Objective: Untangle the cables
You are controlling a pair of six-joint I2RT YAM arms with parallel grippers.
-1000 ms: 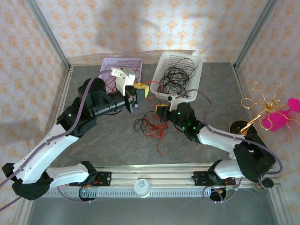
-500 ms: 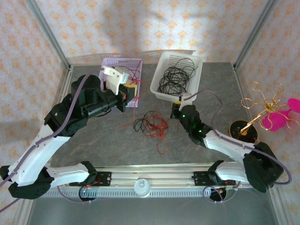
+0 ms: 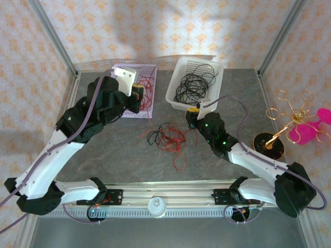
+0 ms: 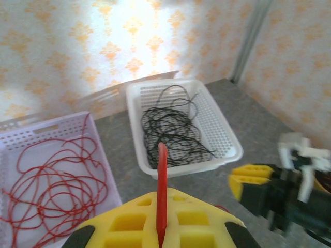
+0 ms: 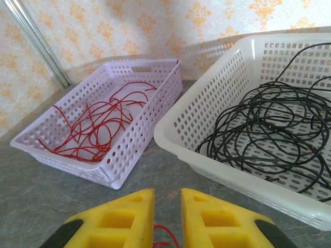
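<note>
A loose tangle of red and black cables (image 3: pixel 164 137) lies on the grey table between the arms. My left gripper (image 3: pixel 138 93) hovers at the near right corner of the lilac basket (image 3: pixel 150 68). It is shut on one red wire (image 4: pixel 162 170) that stands up between its yellow fingers (image 4: pixel 129 222). My right gripper (image 3: pixel 192 111) sits just in front of the white basket (image 3: pixel 178 106), behind the tangle. Its jaws stand a narrow gap apart, and a red wire loop (image 5: pixel 166 233) lies low in that gap, not pinched.
The lilac basket (image 5: pixel 139 134) holds red wires (image 5: pixel 98 126). The white basket (image 5: pixel 207 119) holds black cables (image 5: pixel 269 124). A gold wire stand (image 3: pixel 283 121) with a pink object (image 3: pixel 307 129) is at the right edge. A metal rail (image 3: pixel 155 199) runs along the front.
My left gripper has pulled back and left from the table's middle toward the lilac basket, still shut. My right gripper has left the tangle, moved back toward the white basket, and its jaws have parted.
</note>
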